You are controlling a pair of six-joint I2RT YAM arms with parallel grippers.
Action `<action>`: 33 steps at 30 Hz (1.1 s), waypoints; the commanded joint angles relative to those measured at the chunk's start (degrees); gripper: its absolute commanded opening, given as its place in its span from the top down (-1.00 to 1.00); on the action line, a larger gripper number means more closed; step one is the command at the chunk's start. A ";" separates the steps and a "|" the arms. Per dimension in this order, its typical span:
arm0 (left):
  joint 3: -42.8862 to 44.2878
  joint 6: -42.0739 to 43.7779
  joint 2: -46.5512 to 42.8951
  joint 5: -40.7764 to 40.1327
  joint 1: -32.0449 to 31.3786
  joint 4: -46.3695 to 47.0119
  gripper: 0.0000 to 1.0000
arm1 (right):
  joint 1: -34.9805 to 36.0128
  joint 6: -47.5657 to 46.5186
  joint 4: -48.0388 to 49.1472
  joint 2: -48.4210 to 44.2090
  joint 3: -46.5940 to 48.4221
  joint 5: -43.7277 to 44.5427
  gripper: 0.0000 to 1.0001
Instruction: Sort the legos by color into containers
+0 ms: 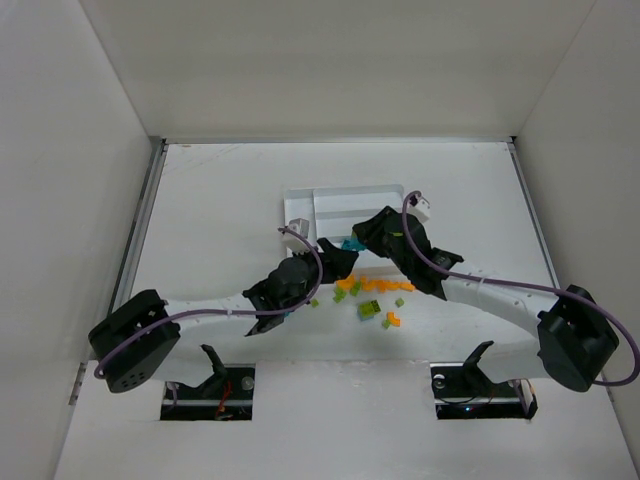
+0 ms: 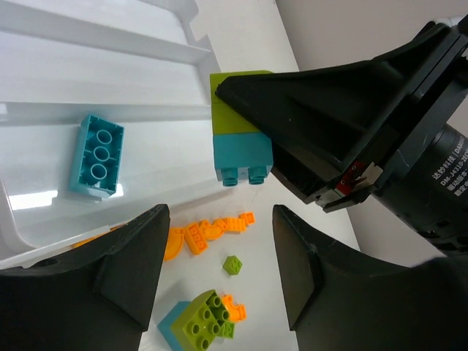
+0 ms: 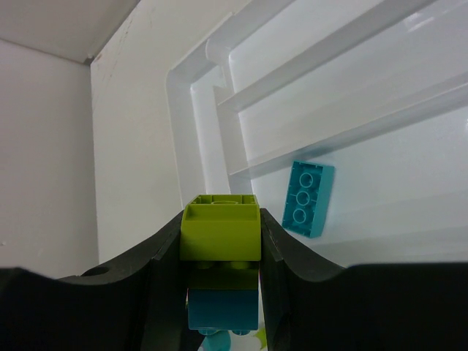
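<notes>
My right gripper (image 3: 221,248) is shut on a stack of a lime green brick (image 3: 220,230) joined to a teal brick (image 3: 222,307), held above the near edge of the white tray (image 1: 300,205). The stack also shows in the left wrist view (image 2: 241,131). One teal brick (image 3: 308,197) lies upside down in a long tray section, also seen in the left wrist view (image 2: 96,155). My left gripper (image 2: 219,270) is open and empty above loose legos: orange pieces (image 2: 208,230), a small green brick (image 2: 232,264), and a green-on-teal stack (image 2: 196,325).
Loose orange and green legos (image 1: 375,290) lie scattered on the table in front of the tray. Both arms crowd the tray's near side. White walls enclose the table.
</notes>
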 commanded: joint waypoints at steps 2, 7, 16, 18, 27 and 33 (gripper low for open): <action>0.22 4.18 0.73 -5.99 -1.29 7.91 -0.10 | 0.48 4.36 0.60 -0.67 2.02 -0.46 0.60; 0.66 5.06 2.93 -6.43 -2.87 11.43 -0.07 | 0.65 6.56 1.47 -0.31 0.97 -1.52 0.61; 1.45 5.41 5.57 -11.16 -3.93 13.63 0.02 | 1.44 7.88 2.44 -0.49 -0.17 -2.14 0.61; 1.45 5.94 5.92 -12.66 -4.72 14.51 0.02 | 1.53 8.15 2.44 -0.14 -0.35 -2.23 0.61; 1.53 9.80 9.08 -16.01 -6.92 20.31 0.03 | 1.53 9.11 3.41 0.13 -1.14 -2.66 0.61; 2.77 11.30 10.40 -19.70 -7.36 21.36 0.28 | 1.71 9.82 3.93 -0.49 -1.58 -3.02 0.61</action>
